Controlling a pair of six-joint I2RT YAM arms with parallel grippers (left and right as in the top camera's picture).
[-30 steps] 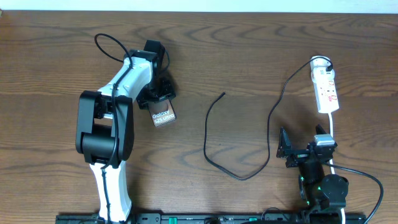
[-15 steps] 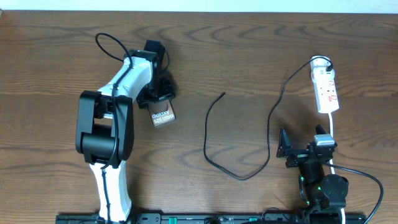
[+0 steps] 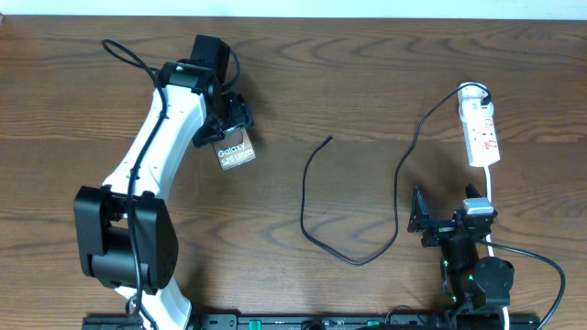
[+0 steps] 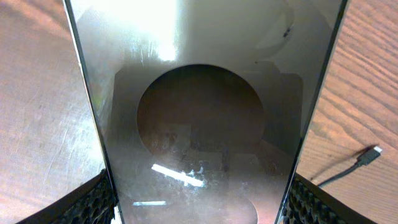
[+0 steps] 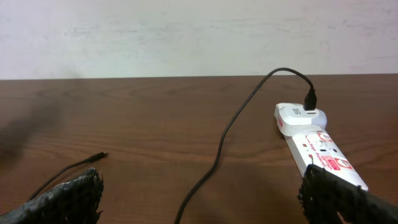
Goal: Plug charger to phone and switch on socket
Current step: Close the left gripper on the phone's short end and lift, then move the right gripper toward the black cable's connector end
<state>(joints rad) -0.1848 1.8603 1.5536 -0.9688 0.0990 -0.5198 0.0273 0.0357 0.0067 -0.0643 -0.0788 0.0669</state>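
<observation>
The phone [image 3: 236, 150], dark-screened with white "Galaxy" lettering, sits between the fingers of my left gripper [image 3: 228, 130], which is shut on its silvery edges. In the left wrist view the glossy phone [image 4: 199, 112] fills the frame, with a black pad [image 4: 93, 200] against each side. The charger [image 3: 312, 197] lies in a loop on the table, its free tip [image 3: 328, 139] to the right of the phone and apart from it. It runs back to the white socket [image 3: 481, 128] at the far right. My right gripper [image 3: 438, 220] rests open near the front, below the socket, holding nothing.
A thick white cord [image 3: 491, 197] runs from the socket down past the right arm. The right wrist view shows the socket [image 5: 318, 146], the black cable [image 5: 229, 132] and its tip [image 5: 99, 157] ahead on the wood table, with a pale wall behind.
My left arm has swung out to the left and reached further back, carrying the phone a little up and to the left and turning it slightly. The right arm has not moved.
</observation>
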